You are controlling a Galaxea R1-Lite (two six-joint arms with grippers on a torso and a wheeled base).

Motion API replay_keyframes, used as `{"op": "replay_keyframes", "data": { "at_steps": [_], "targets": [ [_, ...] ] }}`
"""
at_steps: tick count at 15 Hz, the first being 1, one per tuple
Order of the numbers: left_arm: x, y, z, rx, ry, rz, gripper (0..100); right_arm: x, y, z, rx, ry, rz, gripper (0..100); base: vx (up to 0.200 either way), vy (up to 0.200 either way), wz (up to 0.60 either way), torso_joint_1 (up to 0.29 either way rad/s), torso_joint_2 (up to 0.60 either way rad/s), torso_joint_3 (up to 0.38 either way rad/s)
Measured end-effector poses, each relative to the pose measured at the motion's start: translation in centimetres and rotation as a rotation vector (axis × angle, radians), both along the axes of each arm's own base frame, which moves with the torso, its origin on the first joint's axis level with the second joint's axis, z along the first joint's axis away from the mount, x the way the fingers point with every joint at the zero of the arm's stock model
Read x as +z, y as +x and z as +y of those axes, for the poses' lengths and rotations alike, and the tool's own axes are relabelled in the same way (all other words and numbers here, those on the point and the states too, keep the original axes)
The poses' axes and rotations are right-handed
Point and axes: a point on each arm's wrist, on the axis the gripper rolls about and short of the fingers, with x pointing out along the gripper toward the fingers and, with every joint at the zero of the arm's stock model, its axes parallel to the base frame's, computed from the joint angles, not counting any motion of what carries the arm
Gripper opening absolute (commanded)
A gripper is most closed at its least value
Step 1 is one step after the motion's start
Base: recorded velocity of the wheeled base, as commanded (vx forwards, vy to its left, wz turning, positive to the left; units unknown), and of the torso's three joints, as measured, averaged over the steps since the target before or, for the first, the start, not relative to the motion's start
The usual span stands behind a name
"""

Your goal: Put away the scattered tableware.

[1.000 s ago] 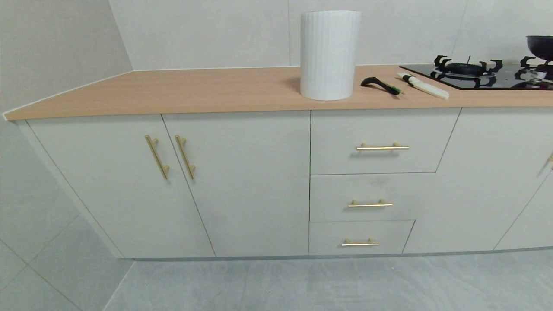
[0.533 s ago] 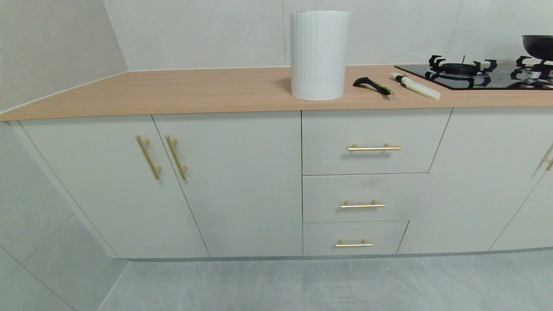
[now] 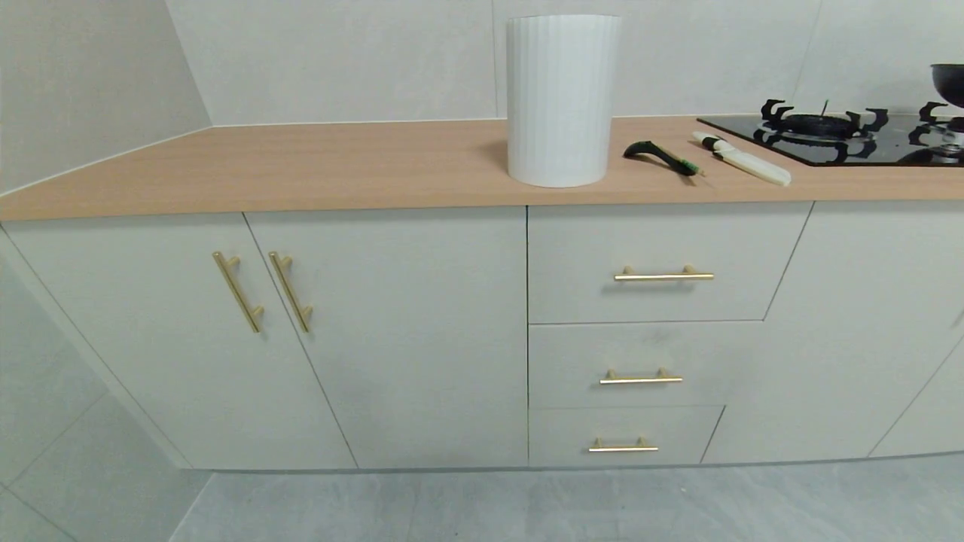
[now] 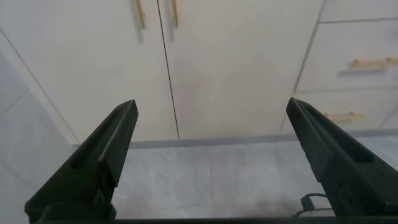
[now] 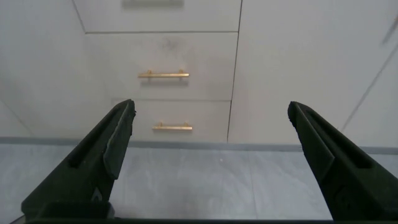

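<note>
On the wooden countertop [image 3: 339, 165] lie a black-handled peeler [image 3: 661, 156] and a cream-sheathed knife [image 3: 742, 158], side by side to the right of a tall white ribbed canister [image 3: 559, 98]. Below them are three shut drawers with gold handles: the top drawer [image 3: 663, 275], the middle drawer [image 3: 640, 379] and the bottom drawer [image 3: 623, 447]. My left gripper [image 4: 211, 118] hangs open low over the floor, facing the cabinet doors. My right gripper [image 5: 211, 115] is open too, facing the lower drawers [image 5: 163, 75]. Both hold nothing.
A black gas hob [image 3: 836, 135] with pan supports sits at the countertop's right end, with a dark pan [image 3: 947, 75] at the edge. Double cabinet doors with gold handles [image 3: 263, 292] stand shut on the left. Grey tiled floor [image 3: 482, 504] lies before the cabinets.
The head view has shifted: the cabinets and countertop appear a little larger and lower, so the camera has moved closer. The things on the counter keep their places.
</note>
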Motion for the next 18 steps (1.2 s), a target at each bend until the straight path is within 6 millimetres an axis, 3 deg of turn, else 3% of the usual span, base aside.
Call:
{"op": "replay_keyframes", "data": {
  "at_steps": [12, 15, 18],
  "targets": [
    [0.0, 0.0, 0.0, 0.0, -0.002, -0.001, 100, 0.1, 0.0, 0.0, -0.004, -0.005, -0.007, 100, 0.0, 0.0, 0.0, 0.0, 0.0, 0.0],
    [0.0, 0.0, 0.0, 0.0, -0.003, -0.001, 100, 3.0, -0.8, 0.0, 0.006, 0.034, -0.073, 100, 0.0, 0.0, 0.0, 0.0, 0.0, 0.0],
    [0.0, 0.0, 0.0, 0.0, -0.004, -0.001, 100, 4.4, 0.0, 0.1, 0.092, 0.013, 0.045, 100, 0.0, 0.0, 0.0, 0.0, 0.0, 0.0]
  ]
}}
